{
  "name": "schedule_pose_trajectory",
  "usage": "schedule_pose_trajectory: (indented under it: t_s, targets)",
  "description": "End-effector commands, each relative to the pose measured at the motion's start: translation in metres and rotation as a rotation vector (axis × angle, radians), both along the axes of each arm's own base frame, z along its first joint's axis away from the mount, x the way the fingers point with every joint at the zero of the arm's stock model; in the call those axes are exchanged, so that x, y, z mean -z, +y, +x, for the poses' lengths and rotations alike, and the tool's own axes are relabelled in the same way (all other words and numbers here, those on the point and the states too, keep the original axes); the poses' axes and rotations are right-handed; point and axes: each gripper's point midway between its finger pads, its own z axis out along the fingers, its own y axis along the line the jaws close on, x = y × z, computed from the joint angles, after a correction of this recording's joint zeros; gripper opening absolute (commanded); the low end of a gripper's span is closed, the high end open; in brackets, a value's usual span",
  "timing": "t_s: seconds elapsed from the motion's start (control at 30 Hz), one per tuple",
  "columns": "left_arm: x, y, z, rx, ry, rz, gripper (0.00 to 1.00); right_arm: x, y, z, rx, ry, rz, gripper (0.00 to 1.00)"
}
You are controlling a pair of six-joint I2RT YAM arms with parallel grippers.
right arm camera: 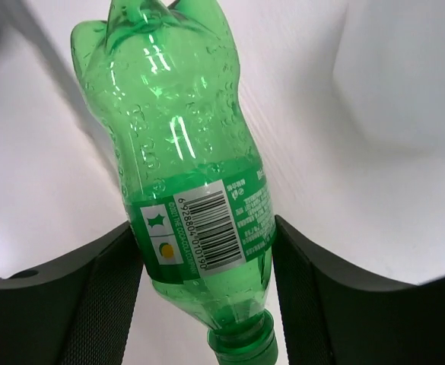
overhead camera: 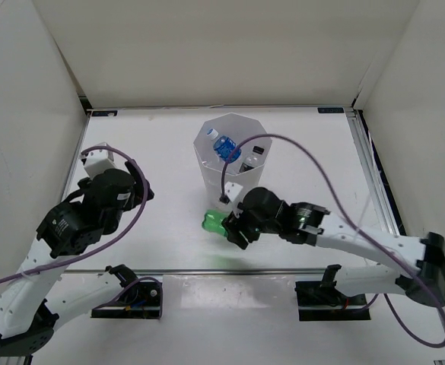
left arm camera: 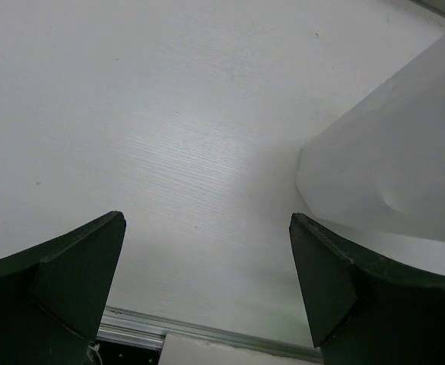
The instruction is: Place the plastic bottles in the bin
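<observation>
Top external: right claw (overhead camera: pixel 224 226) clamps one green bottle (overhead camera: pixel 212 223) beside one bin (overhead camera: pixel 220 176); left claw (left arm camera: pixel 207 228) apart.

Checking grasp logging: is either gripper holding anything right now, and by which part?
The right gripper holds the green bottle across its labelled band, toward the neck end. The left gripper is open and empty.
</observation>
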Motion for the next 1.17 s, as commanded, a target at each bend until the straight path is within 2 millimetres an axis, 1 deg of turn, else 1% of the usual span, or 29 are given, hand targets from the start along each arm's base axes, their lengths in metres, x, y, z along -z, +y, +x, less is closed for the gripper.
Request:
schedule_pose_trajectory:
  t_s: [0.0,0.03,0.07,0.1,0.13,0.17,0.2,0.23,0.27,0.3,0.33,0.37,0.43,0.47,0.53,0.57,0.6,0.63,0.67,0.7,0.77,0.8,0.87,0.93,0.97,1.0,1.03,1.1,1.13]
  targets:
    - [0.007,0.015,0.002,-0.103,-0.024,0.008,1.00,-0.114,-0.003,-0.005,0.064,-0.061,0.161,0.32]
    - [0.012,0.016,0.001,-0.112,-0.011,0.007,1.00,-0.139,-0.008,0.001,0.124,-0.083,0.192,0.30]
    - [0.015,0.017,0.001,-0.124,-0.010,0.012,1.00,-0.165,-0.016,0.014,0.202,-0.110,0.228,0.30]
    - [0.017,0.019,-0.001,-0.133,0.000,0.008,1.00,-0.176,-0.022,0.025,0.259,-0.127,0.206,0.30]
    - [0.022,0.022,-0.002,-0.152,0.009,0.015,1.00,-0.196,-0.027,0.040,0.324,-0.148,0.230,0.30]
    - [0.022,0.023,-0.004,-0.161,0.008,0.001,1.00,-0.244,-0.029,0.051,0.361,-0.191,0.324,0.31]
    - [0.026,0.023,-0.004,-0.165,0.016,0.003,1.00,-0.248,-0.022,0.067,0.382,-0.202,0.301,0.33]
    - [0.028,0.024,-0.006,-0.170,0.013,-0.006,1.00,-0.259,-0.025,0.083,0.412,-0.211,0.309,0.34]
    - [0.032,0.024,-0.006,-0.170,0.022,0.003,1.00,-0.266,-0.019,0.089,0.383,-0.212,0.321,0.38]
    - [0.033,0.023,-0.006,-0.164,0.026,-0.002,1.00,-0.274,-0.010,0.101,0.383,-0.217,0.328,0.40]
    - [0.031,0.021,-0.004,-0.164,0.016,-0.013,1.00,-0.273,-0.010,0.112,0.393,-0.217,0.320,0.45]
    - [0.031,0.021,-0.004,-0.158,0.018,-0.002,1.00,-0.265,-0.002,0.121,0.379,-0.213,0.291,0.57]
    - [0.026,0.021,-0.003,-0.151,0.012,0.002,1.00,-0.260,0.002,0.122,0.362,-0.202,0.270,0.75]
    - [0.019,0.022,-0.002,-0.153,0.006,0.011,1.00,-0.260,0.000,0.126,0.382,-0.213,0.256,0.99]
    - [0.016,0.026,-0.004,-0.159,0.020,0.035,1.00,-0.257,-0.007,0.129,0.433,-0.210,0.241,0.99]
    - [0.013,0.029,-0.005,-0.169,0.013,0.044,1.00,-0.263,-0.022,0.131,0.490,-0.227,0.244,0.99]
    - [0.010,0.032,-0.006,-0.182,0.004,0.041,1.00,-0.263,-0.038,0.139,0.562,-0.220,0.243,0.99]
    - [0.011,0.033,-0.007,-0.182,0.012,0.050,1.00,-0.266,-0.048,0.143,0.671,-0.161,0.290,0.99]
    - [0.011,0.033,-0.007,-0.182,0.012,0.050,1.00,-0.265,-0.066,0.140,0.736,-0.117,0.292,0.99]
    - [0.014,0.035,-0.009,-0.188,0.010,0.040,1.00,-0.274,-0.091,0.147,0.822,-0.089,0.332,0.99]
    - [0.024,0.036,-0.013,-0.194,0.023,0.027,1.00,-0.270,-0.113,0.142,0.879,-0.026,0.349,0.99]
    - [0.028,0.036,-0.013,-0.199,0.030,0.029,1.00,-0.265,-0.135,0.149,0.938,-0.003,0.345,0.99]
    - [0.041,0.035,-0.015,-0.208,0.051,0.021,1.00,-0.249,-0.150,0.142,0.936,0.104,0.357,0.99]
    - [0.049,0.037,-0.018,-0.223,0.063,0.016,1.00,-0.237,-0.159,0.136,0.924,0.162,0.364,0.99]
    - [0.052,0.039,-0.017,-0.237,0.063,0.024,1.00,-0.235,-0.164,0.134,0.924,0.176,0.375,0.99]
    - [0.057,0.042,-0.017,-0.248,0.066,0.049,1.00,-0.233,-0.177,0.135,0.960,0.182,0.378,0.99]
    - [0.060,0.042,-0.016,-0.261,0.070,0.056,1.00,-0.235,-0.184,0.129,0.980,0.167,0.389,0.99]
    - [0.062,0.047,-0.013,-0.288,0.061,0.089,1.00,-0.223,-0.204,0.128,1.042,0.149,0.370,0.99]
    - [0.064,0.049,-0.012,-0.297,0.069,0.118,1.00,-0.225,-0.211,0.123,1.067,0.114,0.365,0.99]
